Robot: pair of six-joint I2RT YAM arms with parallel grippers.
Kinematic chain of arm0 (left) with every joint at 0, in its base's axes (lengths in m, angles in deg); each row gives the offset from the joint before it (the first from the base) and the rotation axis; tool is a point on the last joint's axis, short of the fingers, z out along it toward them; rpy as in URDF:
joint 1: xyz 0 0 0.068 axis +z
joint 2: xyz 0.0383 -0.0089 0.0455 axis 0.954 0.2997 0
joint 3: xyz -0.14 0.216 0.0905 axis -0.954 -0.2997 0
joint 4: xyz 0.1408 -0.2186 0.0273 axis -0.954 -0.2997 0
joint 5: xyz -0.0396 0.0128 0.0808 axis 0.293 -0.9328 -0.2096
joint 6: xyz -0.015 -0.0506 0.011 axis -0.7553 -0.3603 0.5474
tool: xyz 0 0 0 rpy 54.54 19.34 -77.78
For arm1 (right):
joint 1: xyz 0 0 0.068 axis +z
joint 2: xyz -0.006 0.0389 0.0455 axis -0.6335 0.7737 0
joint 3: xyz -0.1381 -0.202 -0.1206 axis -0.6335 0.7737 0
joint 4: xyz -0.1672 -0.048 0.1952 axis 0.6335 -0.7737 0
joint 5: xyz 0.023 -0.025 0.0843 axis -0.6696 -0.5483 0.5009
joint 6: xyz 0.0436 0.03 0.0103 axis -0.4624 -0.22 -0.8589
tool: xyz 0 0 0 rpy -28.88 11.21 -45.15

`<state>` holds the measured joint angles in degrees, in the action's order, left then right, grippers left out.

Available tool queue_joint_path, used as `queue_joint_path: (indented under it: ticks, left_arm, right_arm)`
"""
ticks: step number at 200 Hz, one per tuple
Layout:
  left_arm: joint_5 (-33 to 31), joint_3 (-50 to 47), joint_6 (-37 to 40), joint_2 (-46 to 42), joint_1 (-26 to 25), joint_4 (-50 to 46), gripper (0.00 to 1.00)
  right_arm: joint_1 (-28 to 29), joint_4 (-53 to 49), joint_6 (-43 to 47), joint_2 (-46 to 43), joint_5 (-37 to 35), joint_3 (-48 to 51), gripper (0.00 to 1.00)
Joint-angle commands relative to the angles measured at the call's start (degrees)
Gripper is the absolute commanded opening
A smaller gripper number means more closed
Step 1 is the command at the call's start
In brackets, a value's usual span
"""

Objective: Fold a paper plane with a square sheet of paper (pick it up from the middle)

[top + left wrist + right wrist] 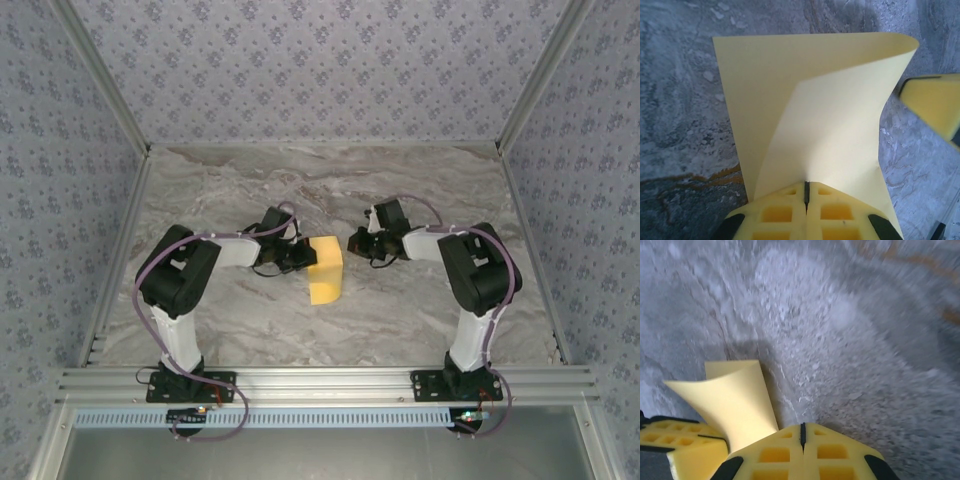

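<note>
The square sheet of paper [325, 272] is light yellow and curls up off the marble table at its middle. My left gripper [300, 256] is shut on its left edge. In the left wrist view the sheet [830, 115] rises from the pinched jaws [807, 186] and bends over itself. My right gripper [355, 242] hovers just right of the sheet, shut with nothing in it. In the right wrist view its jaws [802, 429] are pressed together, with the sheet [735, 397] to their left and apart from them.
The marble table [400, 190] is walled by patterned panels on three sides, with an aluminium rail at the near edge [320, 382]. The right gripper's fingers [932, 100] show at the right of the left wrist view. The left gripper's fingers [670, 432] show beside the sheet.
</note>
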<state>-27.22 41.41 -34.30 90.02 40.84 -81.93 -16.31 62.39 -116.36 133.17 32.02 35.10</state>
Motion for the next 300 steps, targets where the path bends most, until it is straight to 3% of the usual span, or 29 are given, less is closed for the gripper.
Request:
queue_joint_path:
  ticks: [1, 52, 143, 183, 221, 300]
  left_arm:
    - [-12.21, -6.62, 0.47, 8.67, -0.17, -18.29, 0.00]
    - [-12.47, -6.82, 0.33, 8.47, -0.10, -18.53, 0.00]
    - [-12.21, -8.62, -0.04, 8.07, -0.18, -17.38, 0.00]
    - [-12.21, -8.02, -0.13, 8.05, -0.28, -17.34, 0.00]
    - [-12.75, -7.58, -0.16, 8.25, -0.28, -17.57, 0.00]
    - [-13.09, -7.45, -0.57, 8.66, -0.37, -17.59, 0.00]
  right_arm:
    - [3.62, -2.02, 0.14, -1.30, -2.13, -3.19, 0.00]
    - [7.98, -2.84, -0.39, 7.73, 0.18, -9.89, 0.00]
    - [-3.48, -6.92, -0.14, 7.79, -6.39, -11.17, 0.00]
    - [1.49, -10.93, 0.14, 0.11, -4.03, -9.48, 0.00]
    - [7.48, -10.04, -1.41, 0.27, 1.08, -5.37, 0.00]
    - [9.28, -11.94, 2.35, 0.11, 4.72, 0.07, 0.00]
